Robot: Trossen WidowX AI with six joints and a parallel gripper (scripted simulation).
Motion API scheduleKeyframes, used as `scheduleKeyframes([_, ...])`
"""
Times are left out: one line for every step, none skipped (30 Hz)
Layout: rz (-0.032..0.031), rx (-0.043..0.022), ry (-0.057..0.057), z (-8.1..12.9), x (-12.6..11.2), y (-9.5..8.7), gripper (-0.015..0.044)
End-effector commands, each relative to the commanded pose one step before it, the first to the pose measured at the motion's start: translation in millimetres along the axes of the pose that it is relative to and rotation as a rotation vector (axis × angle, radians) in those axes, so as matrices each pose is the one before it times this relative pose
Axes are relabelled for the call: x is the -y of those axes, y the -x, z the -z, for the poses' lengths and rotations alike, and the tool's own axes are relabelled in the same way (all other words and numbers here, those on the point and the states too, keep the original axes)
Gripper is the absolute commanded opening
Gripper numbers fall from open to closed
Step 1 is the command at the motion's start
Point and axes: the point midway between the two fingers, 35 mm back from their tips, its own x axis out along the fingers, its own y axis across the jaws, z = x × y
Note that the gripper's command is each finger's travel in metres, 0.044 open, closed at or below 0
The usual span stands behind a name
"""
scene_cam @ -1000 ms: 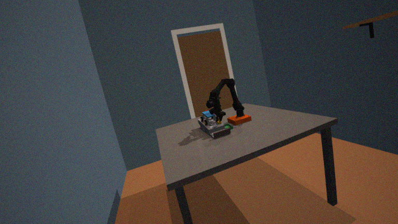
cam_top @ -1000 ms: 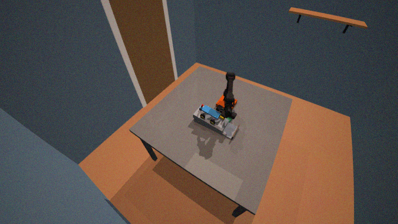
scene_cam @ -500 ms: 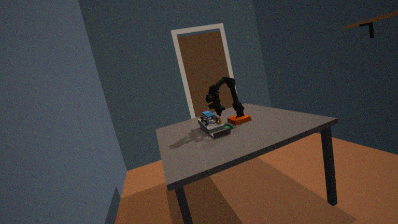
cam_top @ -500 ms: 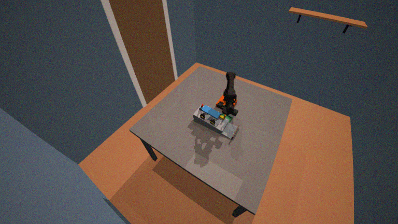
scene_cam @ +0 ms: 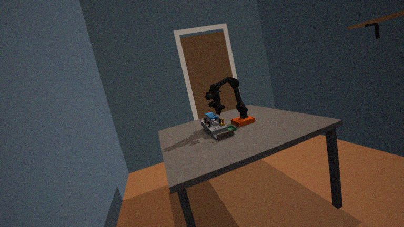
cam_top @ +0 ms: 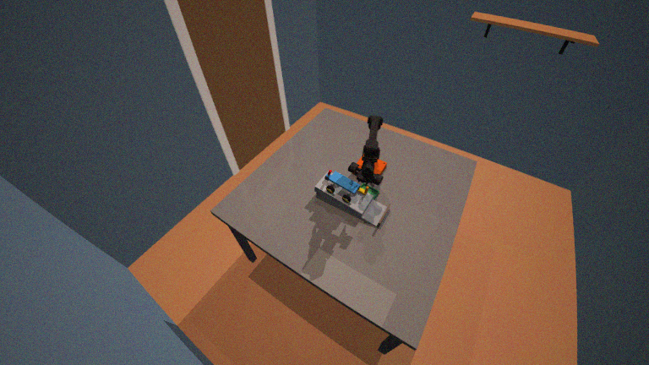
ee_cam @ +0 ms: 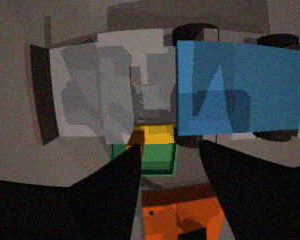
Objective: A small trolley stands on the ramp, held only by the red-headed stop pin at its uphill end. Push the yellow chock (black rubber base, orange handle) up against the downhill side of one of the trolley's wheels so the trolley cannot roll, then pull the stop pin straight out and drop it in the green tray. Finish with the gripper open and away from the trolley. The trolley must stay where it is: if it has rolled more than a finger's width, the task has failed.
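The blue-topped trolley (cam_top: 341, 182) (scene_cam: 211, 115) (ee_cam: 270, 85) stands on the grey ramp (cam_top: 379, 213) (ee_cam: 80, 126). The red-headed stop pin (cam_top: 329, 171) (scene_cam: 209, 112) stands at the ramp's uphill end; it is out of the wrist view. The yellow chock (cam_top: 362, 189) (scene_cam: 222, 122) (ee_cam: 159, 134) sits on the ramp's arm-side edge, at or very near the downhill side of a trolley wheel (ee_cam: 189, 140); contact is unclear. Its orange handle is partly hidden by a finger. The green tray (cam_top: 373, 192) (scene_cam: 231, 128) (ee_cam: 157, 161) is beside the ramp. My gripper (scene_cam: 219, 114) (ee_cam: 171, 144) is open and empty above the chock and wheel.
The arm's orange base (cam_top: 379, 166) (scene_cam: 242, 121) (ee_cam: 180, 210) stands on the grey table (cam_top: 421, 198) (scene_cam: 268, 132), behind the green tray. The trolley's raised blue top is close to the fingers on the uphill side. Arm shadows fall across the ramp and table.
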Motion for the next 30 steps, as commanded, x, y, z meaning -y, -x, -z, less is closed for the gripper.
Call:
scheduleKeyframes([0.0179,0.00213,0.1062,-4.48,12.97,1.49,0.019])
scheduleKeyframes([0.0054,-0.00031,0.0375,-1.04,4.41,0.16,0.019])
scheduleKeyframes([0.00539,-0.00063,0.0375,-0.81,4.46,0.14,0.019])
scheduleKeyframes([0.00536,-0.00096,0.0375,-0.58,4.5,0.12,0.019])
scheduleKeyframes([0.00531,-0.00128,0.0375,-0.35,4.53,0.11,0.019])
scheduleKeyframes([0.00524,-0.0016,0.0375,-0.11,4.55,0.09,0.019])
scheduleKeyframes([0.00516,-0.00191,0.0375,0.13,4.56,0.07,0.019])
scheduleKeyframes([0.00506,-0.00223,0.0375,0.36,4.55,0.05,0.019])
scheduleKeyframes([0.00493,-0.00253,0.0375,0.6,4.53,0.03,0.019])
scheduleKeyframes([0.0048,-0.00283,0.0375,0.84,4.5,0.01,0.019])
scheduleKeyframes([0.00464,-0.00312,0.0375,1.07,4.45,-0.01,0.019])
scheduleKeyframes([0.00446,-0.0034,0.0375,1.3,4.4,-0.03,0.019])
scheduleKeyframes([0.00427,-0.00367,0.0376,1.53,4.33,-0.05,0.019])
scheduleKeyframes([0.00407,-0.00393,0.0376,1.76,4.25,-0.06,0.019])
scheduleKeyframes([0.00385,-0.00418,0.0376,1.98,4.15,-0.08,0.019])
scheduleKeyframes([0.00361,-0.00442,0.0376,2.19,4.05,-0.1,0.019])
scheduleKeyframes([0.00336,-0.00464,0.0376,2.4,3.93,-0.12,0.019])
scheduleKeyframes([0.0031,-0.00485,0.0376,2.61,3.81,-0.14,0.019])
scheduleKeyframes([0.00282,-0.00505,0.0376,2.8,3.67,-0.16,0.019])
scheduleKeyframes([0.00253,-0.00523,0.0376,2.99,3.52,-0.18,0.019])
scheduleKeyframes([0.00224,-0.00539,0.0376,3.18,3.37,-0.2,0.019])
scheduleKeyframes([0.00193,-0.00554,0.0376,3.35,3.2,-0.22,0.019])
scheduleKeyframes([0.00161,-0.00566,0.0376,3.51,3.02,-0.24,0.019])
scheduleKeyframes([0.00129,-0.00578,0.0377,3.67,2.84,-0.26,0.019])
scheduleKeyframes([0.00095,-0.00587,0.0377,3.81,2.65,-0.27,0.019])
scheduleKeyframes([0.00062,-0.00594,0.0377,3.95,2.45,-0.29,0.019])
scheduleKeyframes([0.00027,-0.00599,0.0377,4.08,2.24,-0.31,0.019])
scheduleKeyframes([-0.00007,-0.00603,0.0377,4.19,2.03,-0.33,0.019])
scheduleKeyframes([-0.00042,-0.00604,0.0377,4.29,1.81,-0.35,0.019])
scheduleKeyframes([-0.00077,-0.00604,0.0377,4.38,1.58,-0.37,0.019])
